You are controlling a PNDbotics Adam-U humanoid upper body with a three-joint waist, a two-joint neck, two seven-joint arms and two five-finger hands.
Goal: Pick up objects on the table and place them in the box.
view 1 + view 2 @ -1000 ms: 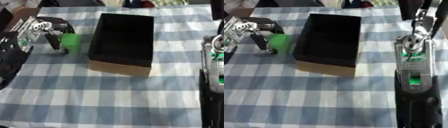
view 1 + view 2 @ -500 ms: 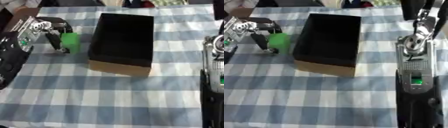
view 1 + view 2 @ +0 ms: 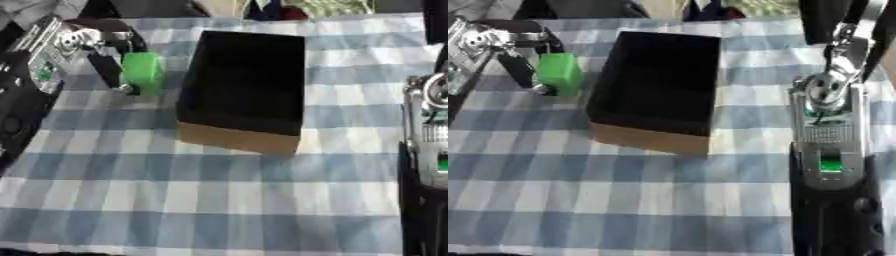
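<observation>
Green and blocky, the green block [image 3: 142,73] is sitting pinched in the left hand [image 3: 98,49], just left of the cardboard box [image 3: 245,85]. The right eye view is showing that box empty; placing remains. The right hand is showing at the right.

**My arms and hands, as built**

My left hand [image 3: 92,47] is silver metal at the knuckles with black fingers [image 3: 107,70]. My left forearm [image 3: 26,85] is a black casing carrying a small green light. My right forearm [image 3: 829,150] is a silver-grey block with a glowing green indicator, set on a black lower casing, with a round silver joint above it.
</observation>
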